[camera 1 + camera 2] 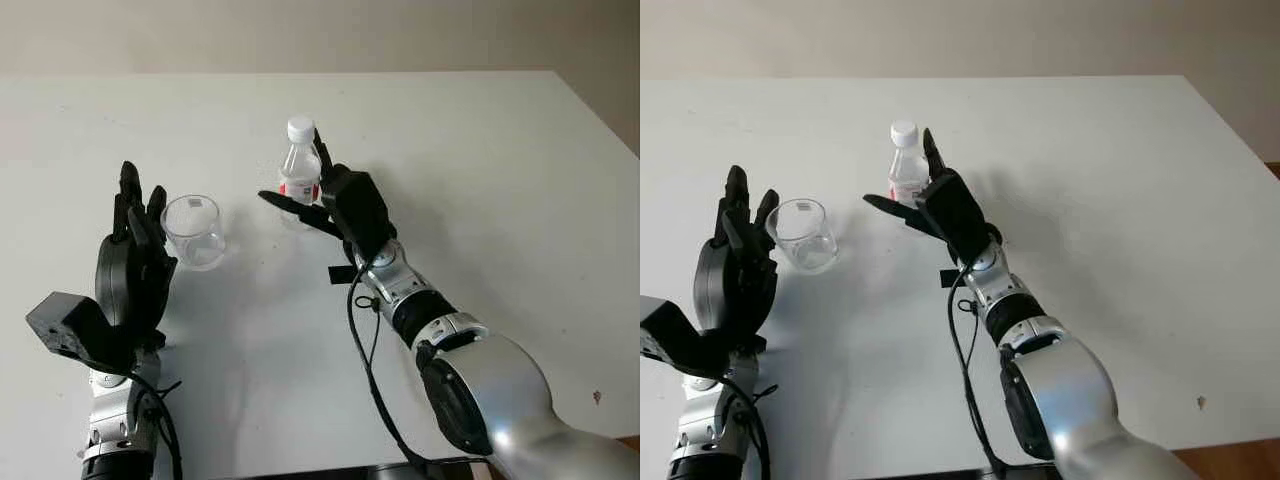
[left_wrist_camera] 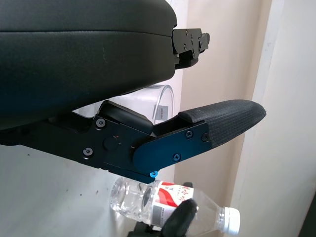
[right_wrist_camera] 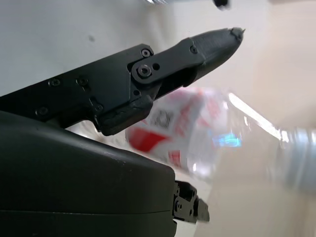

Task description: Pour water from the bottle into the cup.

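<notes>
On the white desk (image 1: 480, 180) we see a small clear bottle (image 1: 299, 172) standing upright, its white cap (image 1: 300, 128) on and a red and white label (image 1: 298, 188) around its middle. It stands toward the middle of the desk, and to its left, a little nearer to us, stands a clear cup (image 1: 194, 231), upright and with its mouth open to the top.

Our right hand (image 1: 322, 198) has its palm at the right side of the bottle. One of its fingers (image 1: 296, 209) reaches across the front of the bottle at the label, and another rises behind it near the neck. In the right wrist view the label sits right between a finger (image 3: 197, 52) and the hand's shell, so the fingers bracket the bottle; we cannot tell whether they press on it or only stand close around it. The bottle's base is on the desk.

Our left hand (image 1: 135, 250) is held up just left of the cup, palm toward it, open and holding nothing. In the left wrist view the cup's rim (image 2: 163, 98) shows behind the thumb (image 2: 217, 123), apart from it.
</notes>
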Robot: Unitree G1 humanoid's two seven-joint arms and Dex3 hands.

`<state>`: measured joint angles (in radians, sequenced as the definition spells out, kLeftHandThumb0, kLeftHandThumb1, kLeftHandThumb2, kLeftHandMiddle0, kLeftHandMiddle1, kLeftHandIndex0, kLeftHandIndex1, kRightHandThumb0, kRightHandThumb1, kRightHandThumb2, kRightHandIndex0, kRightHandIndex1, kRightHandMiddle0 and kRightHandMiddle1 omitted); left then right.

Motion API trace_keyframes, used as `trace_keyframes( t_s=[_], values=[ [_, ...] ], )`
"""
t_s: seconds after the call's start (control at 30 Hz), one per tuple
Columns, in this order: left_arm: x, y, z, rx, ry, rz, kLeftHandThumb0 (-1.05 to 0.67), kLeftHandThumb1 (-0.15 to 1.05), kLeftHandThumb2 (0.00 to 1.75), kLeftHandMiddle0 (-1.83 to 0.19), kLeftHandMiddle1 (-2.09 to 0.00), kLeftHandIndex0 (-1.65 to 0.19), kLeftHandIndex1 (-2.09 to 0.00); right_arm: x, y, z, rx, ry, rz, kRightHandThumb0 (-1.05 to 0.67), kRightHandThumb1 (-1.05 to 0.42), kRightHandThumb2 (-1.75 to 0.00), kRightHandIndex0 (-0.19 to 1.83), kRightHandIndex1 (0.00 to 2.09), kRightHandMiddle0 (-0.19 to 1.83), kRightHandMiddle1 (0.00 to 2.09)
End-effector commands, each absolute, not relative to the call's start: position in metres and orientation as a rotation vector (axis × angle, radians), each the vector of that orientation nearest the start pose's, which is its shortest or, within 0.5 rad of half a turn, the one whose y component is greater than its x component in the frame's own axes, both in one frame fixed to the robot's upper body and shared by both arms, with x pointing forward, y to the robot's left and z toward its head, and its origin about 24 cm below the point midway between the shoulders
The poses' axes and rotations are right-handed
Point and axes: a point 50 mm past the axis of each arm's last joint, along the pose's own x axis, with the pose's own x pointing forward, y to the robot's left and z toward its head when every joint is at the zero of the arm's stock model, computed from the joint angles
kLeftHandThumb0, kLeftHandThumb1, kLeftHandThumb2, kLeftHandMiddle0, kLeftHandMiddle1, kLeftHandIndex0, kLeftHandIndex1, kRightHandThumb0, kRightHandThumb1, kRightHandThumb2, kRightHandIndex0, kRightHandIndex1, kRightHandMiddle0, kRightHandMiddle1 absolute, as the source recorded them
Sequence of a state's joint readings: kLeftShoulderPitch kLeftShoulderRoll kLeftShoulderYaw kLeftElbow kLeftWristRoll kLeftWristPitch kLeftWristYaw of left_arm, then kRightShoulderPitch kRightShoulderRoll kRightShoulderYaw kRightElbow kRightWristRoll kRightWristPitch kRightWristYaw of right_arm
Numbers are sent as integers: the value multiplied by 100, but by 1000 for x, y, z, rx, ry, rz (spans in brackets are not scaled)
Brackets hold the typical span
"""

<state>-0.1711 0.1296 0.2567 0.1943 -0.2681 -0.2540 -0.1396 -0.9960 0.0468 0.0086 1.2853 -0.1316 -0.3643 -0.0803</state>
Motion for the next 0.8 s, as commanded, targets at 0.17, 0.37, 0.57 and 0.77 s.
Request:
trace_keyframes(
  t_s=[0.17,0.37,0.57,0.77],
  values=[
    [278,223,73,-138,-294,119,-86,105,77,19,-38,10,0,390,-53,98,-225,-40,192,-46,-104,-9,28,204,18,204],
    [279,220,75,-135,-300,125,-87,105,79,19,-37,10,0,391,-57,99,-305,-67,273,-50,-105,-19,108,209,85,209],
    [278,222,75,-133,-303,134,-86,105,80,19,-35,11,0,390,-57,99,-412,-89,369,-47,-105,-24,139,209,121,209],
    [276,224,75,-133,-300,141,-87,105,79,19,-31,14,0,388,-56,98,-459,-94,432,-44,-105,-31,150,209,134,209]
  ],
)
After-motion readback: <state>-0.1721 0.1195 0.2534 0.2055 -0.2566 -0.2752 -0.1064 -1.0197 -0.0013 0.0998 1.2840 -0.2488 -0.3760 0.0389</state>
